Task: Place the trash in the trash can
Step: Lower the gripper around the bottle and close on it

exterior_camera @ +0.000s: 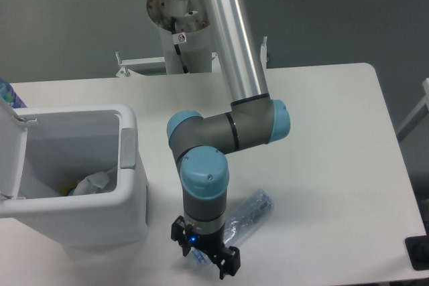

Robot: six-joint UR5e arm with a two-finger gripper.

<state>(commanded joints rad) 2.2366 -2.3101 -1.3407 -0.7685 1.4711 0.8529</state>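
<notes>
The end effector (204, 259) hangs low over the near edge of the table (335, 132), just right of the trash can (127, 192). Its two fingers stand apart, not closed on anything, and one end of the squashed plastic bottle (249, 211) lies under them. The bottle lies flat on the table, going from under the wrist toward the right and a little far. Inside the open trash can, on the left, a crumpled pale piece (94, 184) is already at the bottom.

To do this step well, I think the fingers should go down on both sides of the bottle's narrow width and close slowly, because thin plastic can slip or spring out. The bottle should then be lifted high enough to pass the rim of the can.
</notes>
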